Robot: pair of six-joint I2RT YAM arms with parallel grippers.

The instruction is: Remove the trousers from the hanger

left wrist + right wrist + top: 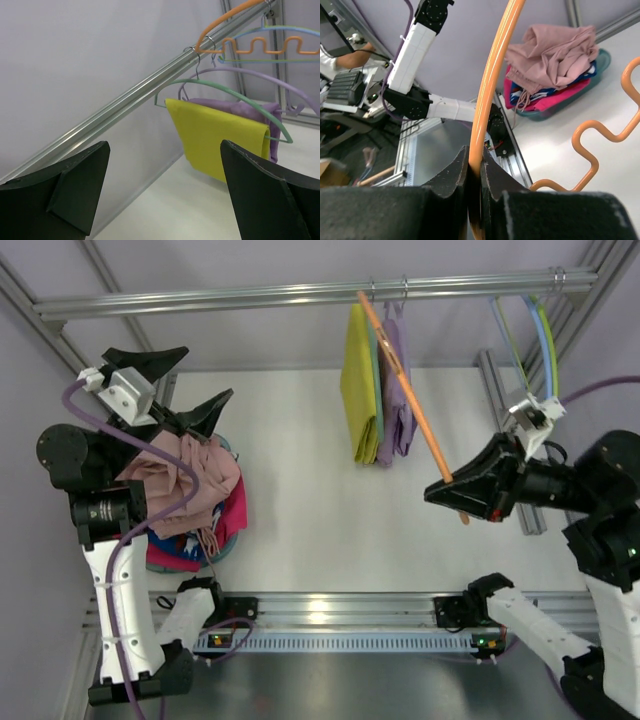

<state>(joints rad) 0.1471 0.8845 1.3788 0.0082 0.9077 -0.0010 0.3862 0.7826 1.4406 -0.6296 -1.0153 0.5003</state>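
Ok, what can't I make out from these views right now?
- Whether the trousers touch the left arm: top external, seen from above, the arm overlaps them.
- Rest of the pile in the teal basket: trousers cover most of it in both views.
- Hook of the orange hanger: too thin in top external, cut by the top edge in left wrist.
- Hanger below the right gripper: right wrist, hidden between its fingers.
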